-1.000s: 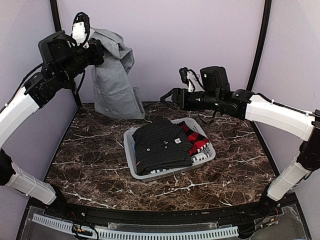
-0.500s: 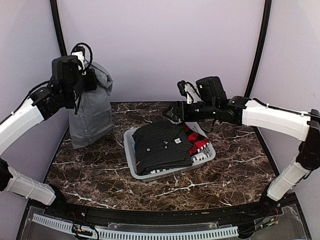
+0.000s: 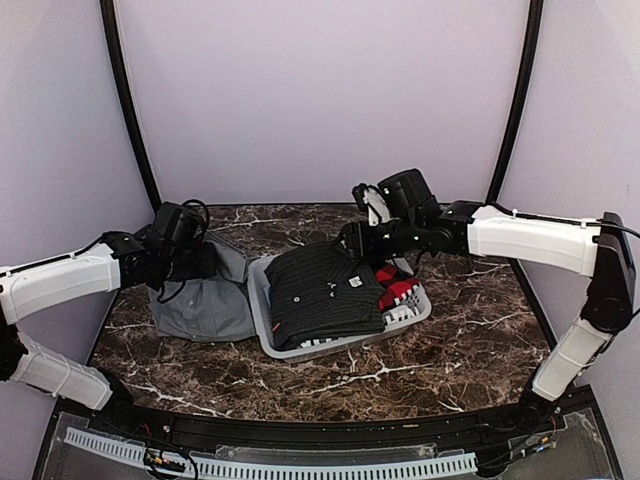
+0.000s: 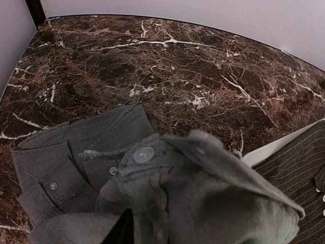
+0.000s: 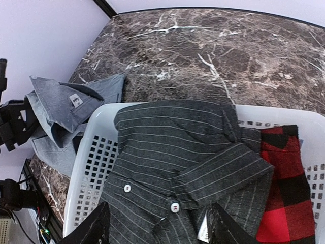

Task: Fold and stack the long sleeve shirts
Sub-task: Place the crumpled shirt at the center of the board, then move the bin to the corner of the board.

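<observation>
Grey shirt (image 3: 200,308) bunched against left gripper (image 3: 206,262), grip state not discernible, right gripper (image 5: 159,224) held open, striped shirt (image 5: 177,152) in basket (image 5: 94,158) directly beneath.

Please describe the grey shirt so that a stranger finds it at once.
On the marble table stands a white basket. The grey shirt lies crumpled beside its left wall, outside it. Unlike the dark pinstriped shirt and the red checked garment inside, it is plain grey.
</observation>
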`<state>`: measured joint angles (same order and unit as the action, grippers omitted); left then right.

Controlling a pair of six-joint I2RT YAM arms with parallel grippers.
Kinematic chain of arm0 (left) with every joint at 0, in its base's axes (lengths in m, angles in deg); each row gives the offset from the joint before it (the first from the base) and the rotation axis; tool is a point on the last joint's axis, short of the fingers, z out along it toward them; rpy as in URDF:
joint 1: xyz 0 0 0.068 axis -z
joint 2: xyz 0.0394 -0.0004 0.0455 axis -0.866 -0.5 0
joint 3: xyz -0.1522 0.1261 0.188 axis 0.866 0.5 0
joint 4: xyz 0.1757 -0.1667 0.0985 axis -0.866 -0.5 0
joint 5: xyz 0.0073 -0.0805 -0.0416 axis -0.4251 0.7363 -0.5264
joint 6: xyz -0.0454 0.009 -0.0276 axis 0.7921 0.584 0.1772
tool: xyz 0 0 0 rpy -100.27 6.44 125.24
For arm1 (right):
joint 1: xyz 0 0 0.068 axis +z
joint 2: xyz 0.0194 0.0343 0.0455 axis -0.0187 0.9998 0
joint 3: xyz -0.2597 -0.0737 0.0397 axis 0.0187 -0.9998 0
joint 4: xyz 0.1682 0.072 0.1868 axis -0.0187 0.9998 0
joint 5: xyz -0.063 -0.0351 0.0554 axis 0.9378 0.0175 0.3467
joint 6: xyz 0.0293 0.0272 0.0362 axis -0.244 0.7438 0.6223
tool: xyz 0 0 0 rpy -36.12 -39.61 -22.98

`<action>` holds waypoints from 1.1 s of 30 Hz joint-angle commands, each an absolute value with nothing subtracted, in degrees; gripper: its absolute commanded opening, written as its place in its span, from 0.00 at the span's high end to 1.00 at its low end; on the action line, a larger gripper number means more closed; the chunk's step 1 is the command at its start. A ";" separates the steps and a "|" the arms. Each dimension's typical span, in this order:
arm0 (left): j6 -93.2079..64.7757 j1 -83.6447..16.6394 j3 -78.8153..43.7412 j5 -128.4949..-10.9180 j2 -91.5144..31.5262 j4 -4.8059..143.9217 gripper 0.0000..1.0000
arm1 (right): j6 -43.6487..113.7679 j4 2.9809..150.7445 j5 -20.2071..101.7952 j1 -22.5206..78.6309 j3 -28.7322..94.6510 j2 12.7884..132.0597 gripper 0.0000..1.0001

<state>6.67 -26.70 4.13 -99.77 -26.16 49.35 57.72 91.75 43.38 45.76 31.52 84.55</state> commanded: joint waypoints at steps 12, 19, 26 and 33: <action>7.11 -26.80 -0.09 -96.62 -18.49 47.87 0.01 | 62.03 91.41 50.33 35.38 29.31 90.91 0.92; 5.79 -26.69 -2.54 -94.26 -17.27 47.42 0.01 | 62.23 93.99 55.98 34.09 31.77 96.37 1.00; 4.81 -26.56 -2.98 -90.47 -18.28 48.38 0.01 | 62.00 94.79 57.82 30.89 33.79 101.75 1.00; 4.58 -26.00 -3.14 -86.85 -20.63 50.19 0.01 | 59.78 96.70 63.46 22.35 39.24 106.55 1.00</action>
